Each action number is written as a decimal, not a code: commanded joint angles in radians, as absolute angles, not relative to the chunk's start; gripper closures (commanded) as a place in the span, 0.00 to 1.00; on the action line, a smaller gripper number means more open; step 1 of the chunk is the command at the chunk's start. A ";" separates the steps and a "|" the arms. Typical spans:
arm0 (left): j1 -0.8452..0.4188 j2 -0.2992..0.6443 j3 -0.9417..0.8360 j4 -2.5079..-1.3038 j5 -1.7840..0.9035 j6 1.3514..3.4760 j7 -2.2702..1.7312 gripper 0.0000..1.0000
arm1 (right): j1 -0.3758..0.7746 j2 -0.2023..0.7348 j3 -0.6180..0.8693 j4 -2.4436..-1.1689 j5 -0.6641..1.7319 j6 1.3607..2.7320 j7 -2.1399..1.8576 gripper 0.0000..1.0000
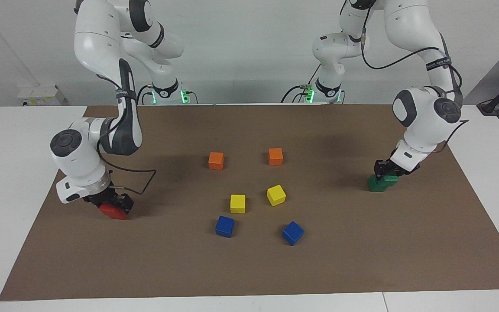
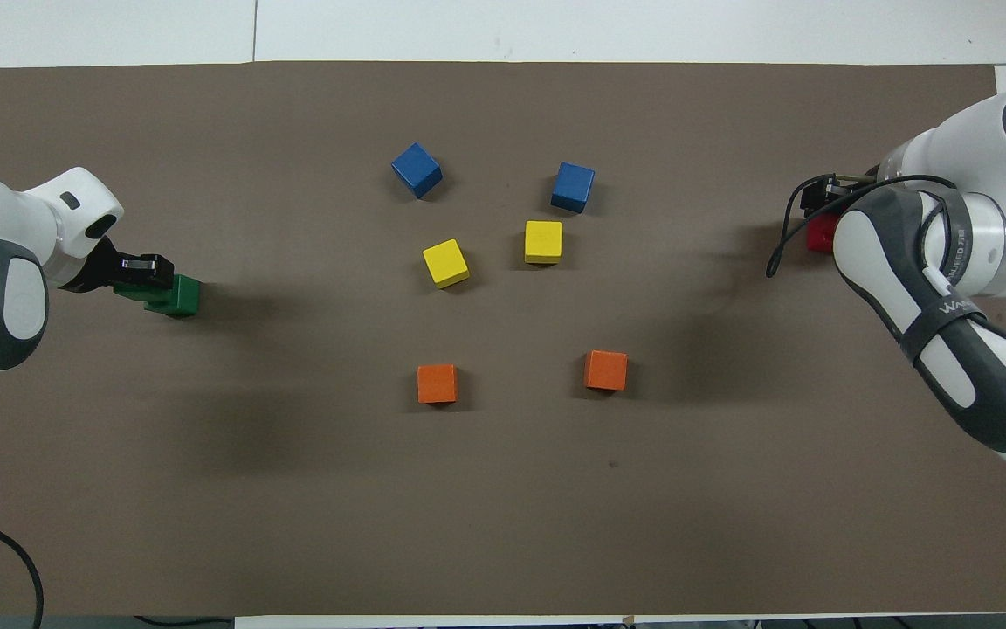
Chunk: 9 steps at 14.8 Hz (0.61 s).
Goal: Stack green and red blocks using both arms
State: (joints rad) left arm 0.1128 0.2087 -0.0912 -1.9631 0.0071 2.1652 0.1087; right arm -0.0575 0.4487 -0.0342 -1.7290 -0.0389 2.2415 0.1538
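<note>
My left gripper (image 1: 384,170) is low at the left arm's end of the table, shut on a dark green block (image 1: 390,178). That block rests askew on a second green block (image 1: 377,185). In the overhead view the left gripper (image 2: 140,270) hides most of the upper block, and the lower green block (image 2: 182,296) shows beside it. My right gripper (image 1: 111,202) is low at the right arm's end, open over a red block (image 1: 113,212). In the overhead view only a sliver of the red block (image 2: 819,235) shows under the right gripper (image 2: 821,206). I cannot make out a second red block.
Mid-table stand two orange cubes (image 1: 216,160) (image 1: 275,156) nearest the robots, then two yellow cubes (image 1: 238,203) (image 1: 276,195), then two blue cubes (image 1: 224,226) (image 1: 292,232) farthest from them. All sit on a brown mat (image 1: 362,260).
</note>
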 commanded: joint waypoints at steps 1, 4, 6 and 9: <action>0.121 0.187 -0.094 -2.002 -0.015 2.198 0.135 1.00 | -0.066 0.417 -0.028 -1.749 -0.025 2.241 0.155 0.00; 0.120 0.187 -0.094 -2.016 -0.015 2.213 0.135 1.00 | -0.051 0.388 -0.025 -1.674 -0.041 2.127 0.153 0.00; 0.118 0.187 -0.092 -2.022 -0.015 2.221 0.137 1.00 | -0.049 0.347 -0.021 -1.599 -0.037 2.018 0.152 0.00; 0.117 0.187 -0.092 -2.037 -0.015 2.241 0.138 0.90 | -0.049 0.237 -0.006 -1.585 -0.025 1.901 0.149 0.00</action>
